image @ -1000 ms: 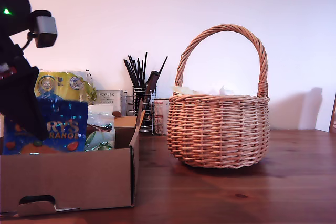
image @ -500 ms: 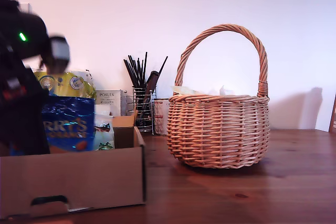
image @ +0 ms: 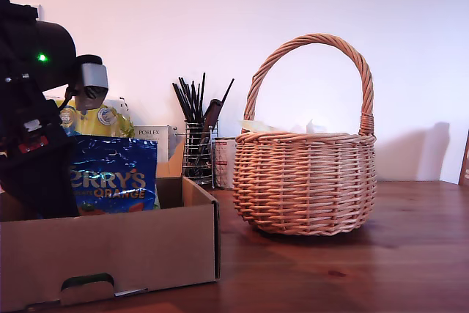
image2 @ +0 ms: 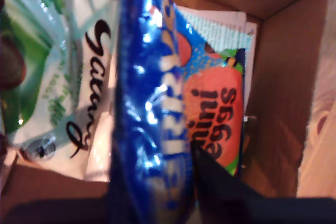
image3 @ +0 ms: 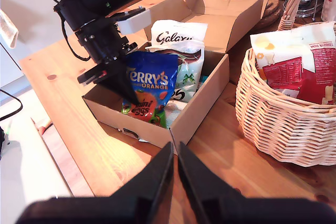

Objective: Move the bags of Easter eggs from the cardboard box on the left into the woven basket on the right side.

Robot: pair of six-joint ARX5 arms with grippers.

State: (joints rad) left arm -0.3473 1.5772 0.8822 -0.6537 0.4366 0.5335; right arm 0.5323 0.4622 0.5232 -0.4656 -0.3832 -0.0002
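While the blue Terry's bag (image: 112,181) hangs upright above the box (image: 110,251) at the lower left of the exterior view, my first gripper (image: 44,174) pinches its edge, jaws closed on the foil. Seen edge-on in the first wrist view, the same bag (image2: 152,103) fills the middle, its orange "mini eggs" panel facing the box wall (image2: 278,77). Beside it, lower in the box, lies the white Galaxy bag (image2: 68,77); the second wrist view shows it too (image3: 176,40), just behind the blue bag (image3: 149,85). A red bag (image3: 294,72) already sits in the basket (image3: 283,119), leaning against a pale packet. In the exterior view the basket (image: 308,181) stands right of centre on the counter (image: 352,269), near the box but apart from it. My second gripper (image3: 176,153) hovers over the counter in front of the box, its jaws pressed together on nothing. Behind the box, at the middle left of the exterior view, stand a yellow pack (image: 99,119), a Porlex box (image: 152,139) and a wire utensil holder (image: 198,148).
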